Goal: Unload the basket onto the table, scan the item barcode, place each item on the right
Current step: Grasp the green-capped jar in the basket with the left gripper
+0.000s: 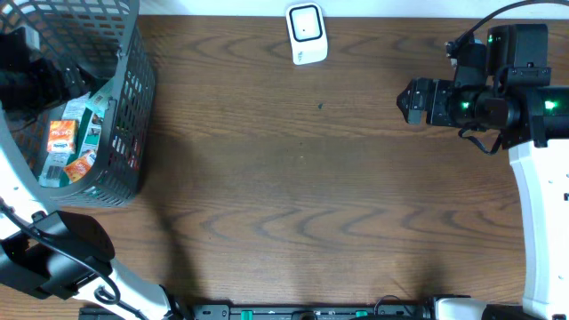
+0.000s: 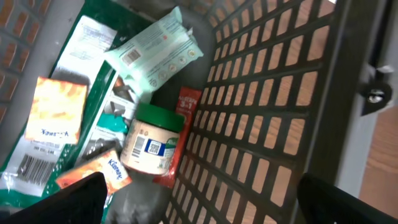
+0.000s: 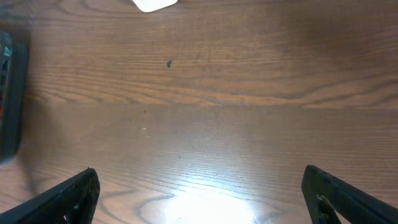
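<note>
Several packaged items lie in the grey mesh basket at the table's left: a green-lidded jar with a barcode label, a mint wipes pack, an orange packet, a Kleenex pack and a red sachet. My left gripper hangs open over the basket's inner corner, one finger above the items and the other inside the wall, holding nothing. The white barcode scanner stands at the back centre. My right gripper hovers open and empty over bare wood at the right.
A large green bag lies under the smaller packs in the basket. In the right wrist view the scanner's edge shows at the top and the basket's dark side at far left. The right arm's white base occupies the right edge.
</note>
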`<state>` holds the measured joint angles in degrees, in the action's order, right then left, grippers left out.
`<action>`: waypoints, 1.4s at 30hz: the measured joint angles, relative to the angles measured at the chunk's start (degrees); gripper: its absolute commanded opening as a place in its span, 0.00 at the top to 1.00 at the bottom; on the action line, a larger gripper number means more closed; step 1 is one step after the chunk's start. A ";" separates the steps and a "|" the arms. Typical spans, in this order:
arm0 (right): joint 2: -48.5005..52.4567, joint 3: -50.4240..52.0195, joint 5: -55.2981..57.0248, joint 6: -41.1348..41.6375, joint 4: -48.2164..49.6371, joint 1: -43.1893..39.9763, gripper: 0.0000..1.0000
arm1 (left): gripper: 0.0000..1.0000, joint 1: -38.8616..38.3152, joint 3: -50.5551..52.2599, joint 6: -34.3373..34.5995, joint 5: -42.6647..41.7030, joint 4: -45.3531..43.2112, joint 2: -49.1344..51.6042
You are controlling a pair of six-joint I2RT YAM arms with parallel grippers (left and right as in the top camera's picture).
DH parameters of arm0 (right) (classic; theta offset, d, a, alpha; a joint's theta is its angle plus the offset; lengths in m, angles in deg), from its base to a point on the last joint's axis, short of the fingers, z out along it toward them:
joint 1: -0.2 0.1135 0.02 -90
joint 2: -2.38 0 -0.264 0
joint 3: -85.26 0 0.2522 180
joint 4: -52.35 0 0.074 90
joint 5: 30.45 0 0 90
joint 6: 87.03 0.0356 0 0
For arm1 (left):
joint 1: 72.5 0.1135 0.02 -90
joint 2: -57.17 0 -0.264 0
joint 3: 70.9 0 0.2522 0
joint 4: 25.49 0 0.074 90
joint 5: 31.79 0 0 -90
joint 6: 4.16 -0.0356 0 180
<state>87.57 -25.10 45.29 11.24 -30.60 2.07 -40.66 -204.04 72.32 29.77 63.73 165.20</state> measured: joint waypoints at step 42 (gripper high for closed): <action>0.04 0.00 -0.13 0.00 0.00 0.00 0.01 | 0.02 -3.93 32.89 -4.17 12.79 -26.88 -0.02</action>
<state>87.61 -25.10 45.16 11.24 -30.60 2.07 -44.60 -171.14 68.15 42.55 36.85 165.18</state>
